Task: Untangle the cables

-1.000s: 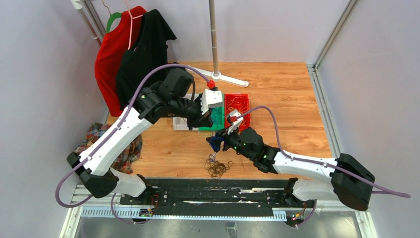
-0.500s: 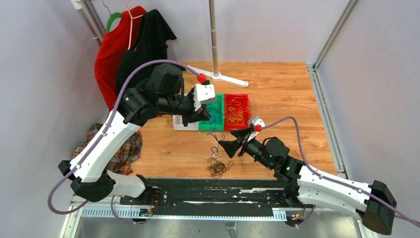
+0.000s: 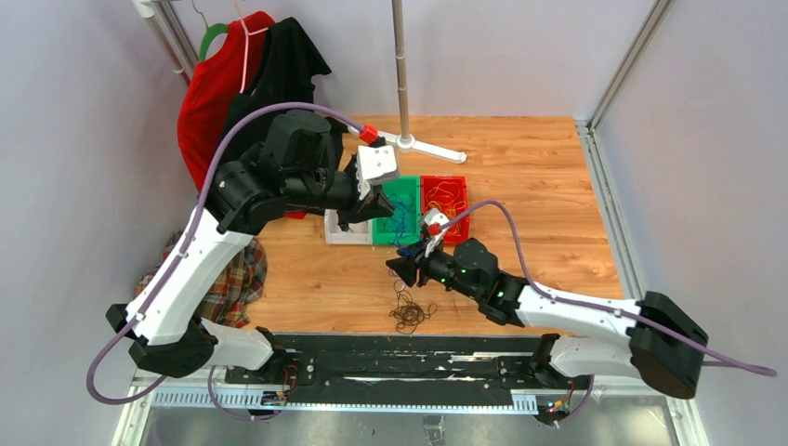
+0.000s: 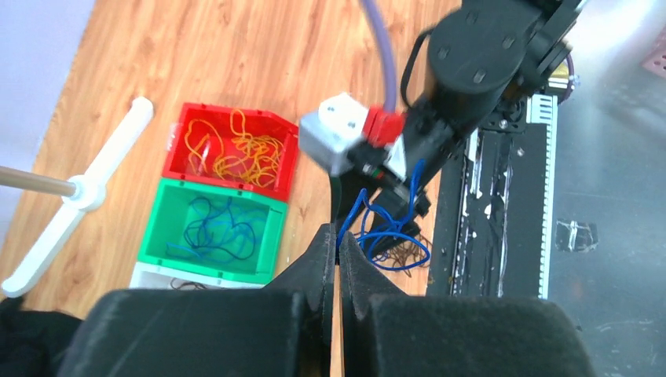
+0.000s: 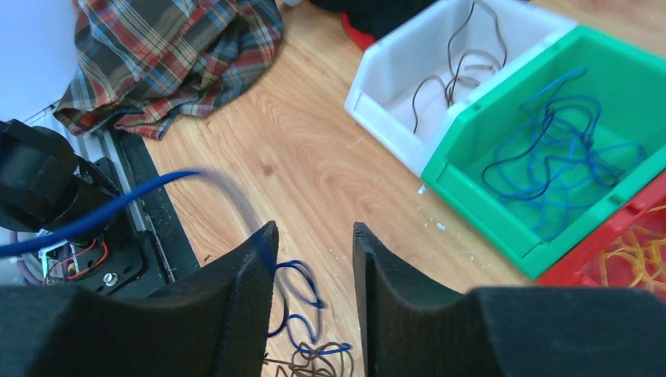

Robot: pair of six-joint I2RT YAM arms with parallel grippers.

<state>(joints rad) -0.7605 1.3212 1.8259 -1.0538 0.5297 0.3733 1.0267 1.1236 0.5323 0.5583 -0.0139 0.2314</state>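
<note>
My left gripper [image 4: 338,234] [image 3: 376,210] hangs over the bins, shut on one end of a blue cable [image 4: 386,236]. That cable drops from its tips in loops toward the table [image 3: 405,247]. It runs blurred across the right wrist view [image 5: 102,216], past the left finger and down between the jaws. My right gripper [image 5: 312,236] [image 3: 400,268] is low over the wood, open, with the blue loops in its gap. A tangle of dark cables [image 3: 407,316] [image 5: 318,360] lies on the table just below it.
Three bins stand in a row: white [image 3: 336,230] with brown cables, green [image 3: 409,190] with blue ones, red [image 3: 457,216] with yellow-orange ones. A plaid cloth [image 3: 223,274] lies at the left. Hung clothes [image 3: 251,93] and a pole stand [image 3: 401,74] are at the back.
My right gripper drew back to the right, then came forward again to the blue cable, its jaws narrower. My left gripper rose, lifting the blue cable.
</note>
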